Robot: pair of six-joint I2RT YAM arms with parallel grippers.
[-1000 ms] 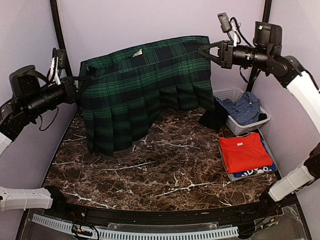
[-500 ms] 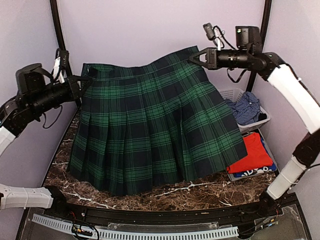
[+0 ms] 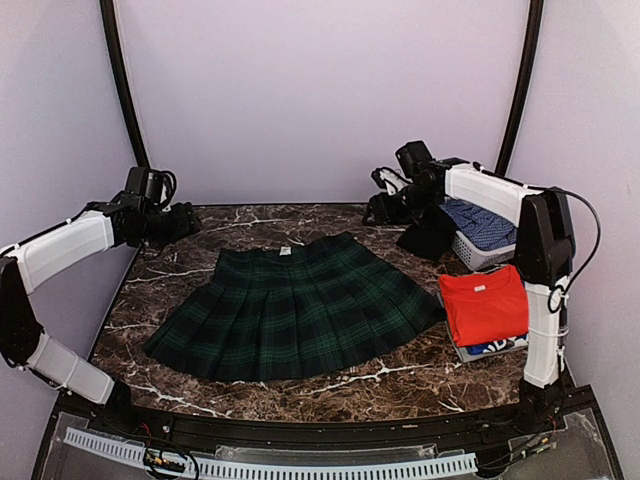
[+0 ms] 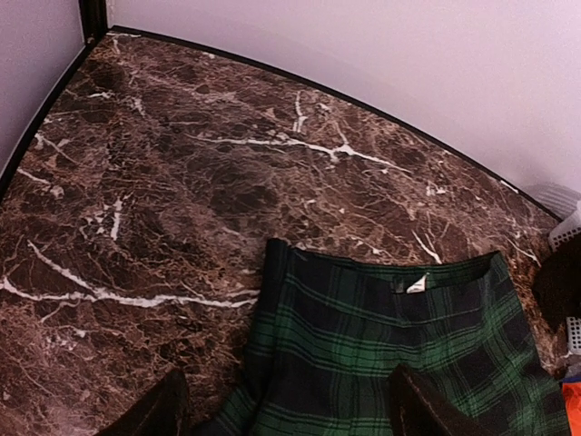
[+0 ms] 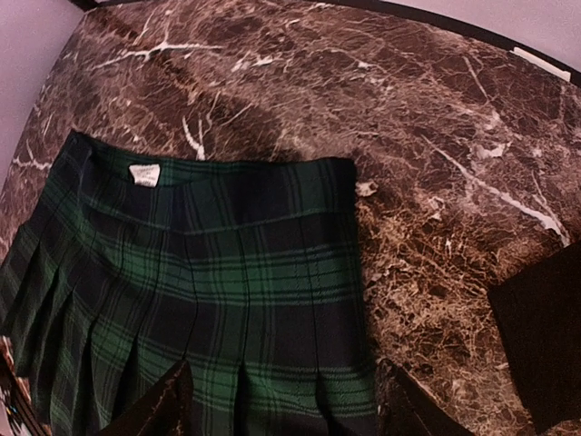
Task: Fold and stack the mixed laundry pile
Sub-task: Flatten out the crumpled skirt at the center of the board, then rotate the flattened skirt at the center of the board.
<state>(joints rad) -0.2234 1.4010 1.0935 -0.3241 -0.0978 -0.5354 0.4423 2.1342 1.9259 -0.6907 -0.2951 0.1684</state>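
The dark green tartan skirt [image 3: 295, 310] lies spread flat on the marble table, waistband toward the back wall. My left gripper [image 3: 185, 222] hovers open beyond the waistband's left corner. In the left wrist view its fingers [image 4: 154, 413] stand wide apart above the skirt [image 4: 381, 354], holding nothing. My right gripper [image 3: 378, 207] is open off the waistband's right corner, and the skirt [image 5: 200, 272] lies loose below its fingers [image 5: 413, 409]. A folded red T-shirt [image 3: 485, 305] rests on a blue T-shirt [image 3: 495, 347] at the right.
A white basket [image 3: 490, 250] at the back right holds a light blue shirt [image 3: 480, 222]. A black garment [image 3: 430, 235] hangs from its left side onto the table, near my right gripper. A grey tray [image 3: 462, 352] lies under the folded stack.
Both grippers held the skirt up by its waistband corners, swung it forward and lowered it flat. Both have let go, opened and drawn back toward the rear wall.
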